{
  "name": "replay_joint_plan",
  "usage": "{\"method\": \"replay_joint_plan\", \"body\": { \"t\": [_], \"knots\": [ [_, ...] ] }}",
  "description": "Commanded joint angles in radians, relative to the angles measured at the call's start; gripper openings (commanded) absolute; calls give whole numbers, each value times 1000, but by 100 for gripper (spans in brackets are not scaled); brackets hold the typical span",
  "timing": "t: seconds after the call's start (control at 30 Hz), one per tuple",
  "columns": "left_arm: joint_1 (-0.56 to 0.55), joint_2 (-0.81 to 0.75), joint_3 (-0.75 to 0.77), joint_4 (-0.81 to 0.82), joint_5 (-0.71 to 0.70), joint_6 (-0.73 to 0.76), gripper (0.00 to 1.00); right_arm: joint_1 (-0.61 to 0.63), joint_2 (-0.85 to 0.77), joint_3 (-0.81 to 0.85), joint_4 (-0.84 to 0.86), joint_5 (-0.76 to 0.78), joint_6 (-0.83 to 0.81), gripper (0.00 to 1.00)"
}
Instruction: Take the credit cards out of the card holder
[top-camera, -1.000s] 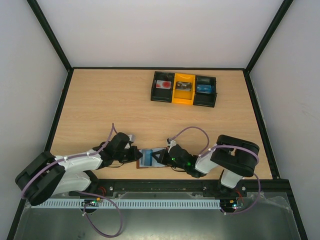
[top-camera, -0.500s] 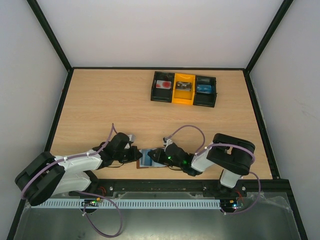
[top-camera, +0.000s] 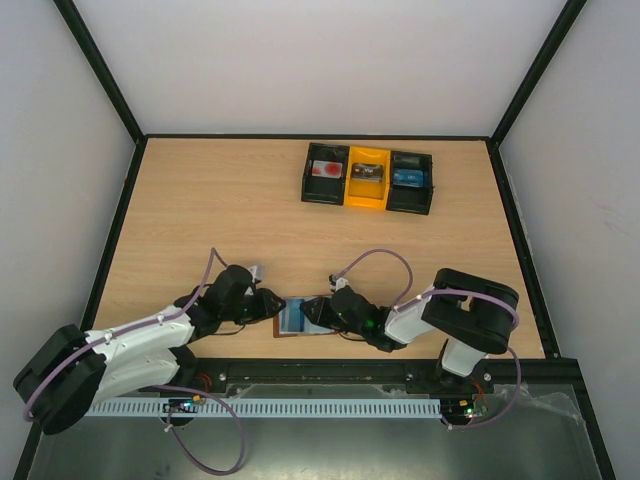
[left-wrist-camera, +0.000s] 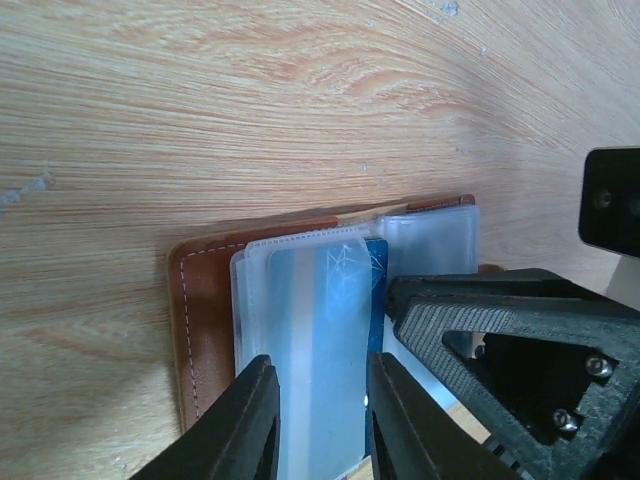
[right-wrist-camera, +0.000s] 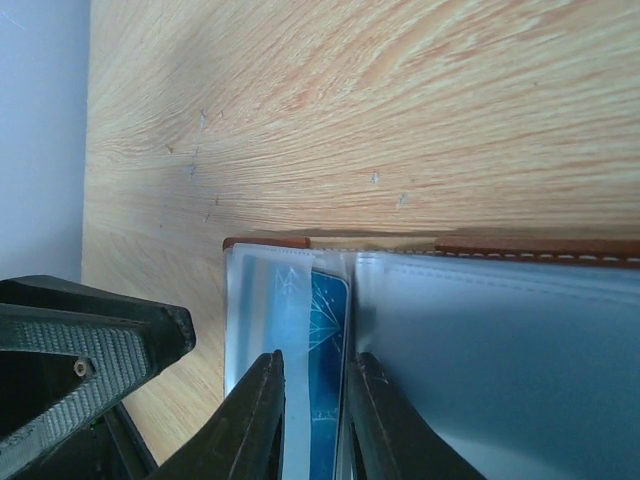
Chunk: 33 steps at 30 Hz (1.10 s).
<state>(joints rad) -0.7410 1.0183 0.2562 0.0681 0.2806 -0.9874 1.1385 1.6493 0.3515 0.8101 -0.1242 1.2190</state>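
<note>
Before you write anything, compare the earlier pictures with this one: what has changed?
The right end effector barely moved over the brown leather card holder. The left end effector stayed at the holder's left edge while that arm's elbow sank toward the near-left corner. The holder and black-and-yellow compartment tray stayed put.

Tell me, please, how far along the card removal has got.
Not done yet: three card-like items lie in the tray, one per compartment. In hand: the card holder lies open near the arms, and the left gripper and right gripper both straddle one sleeve, jaws slightly apart. Left: a blue card sits in that sleeve, not yet out; other sleeves can't be judged.
</note>
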Motion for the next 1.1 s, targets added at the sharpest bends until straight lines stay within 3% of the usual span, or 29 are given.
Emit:
{"method": "replay_joint_plan", "body": {
  "t": [0.0, 0.2, 0.43, 0.73, 0.9, 0.97, 1.07],
  "knots": [
    [-1, 4, -9, 26, 16, -33, 26, 3, 40, 15, -3, 9, -3, 19],
    [-1, 130, -34, 109, 31, -26, 12, 4, 61, 8, 36, -5, -2, 19],
    [-1, 226, -51, 141, 26, -26, 5, 4, 69, -9, 65, -1, -6, 19],
    [-2, 184, -72, 124, 8, -37, 4, 3, 115, -15, 141, -30, 7, 16],
    [-3, 174, -73, 127, 10, -38, 4, 2, 115, -30, 145, 0, 0, 2],
    [-3, 174, -70, 126, 15, -38, 5, -1, 110, -42, 147, 13, 1, 2],
    [-3, 155, -59, 105, 18, -39, 12, -4, 99, -57, 156, 23, 7, 2]
  ]
}}
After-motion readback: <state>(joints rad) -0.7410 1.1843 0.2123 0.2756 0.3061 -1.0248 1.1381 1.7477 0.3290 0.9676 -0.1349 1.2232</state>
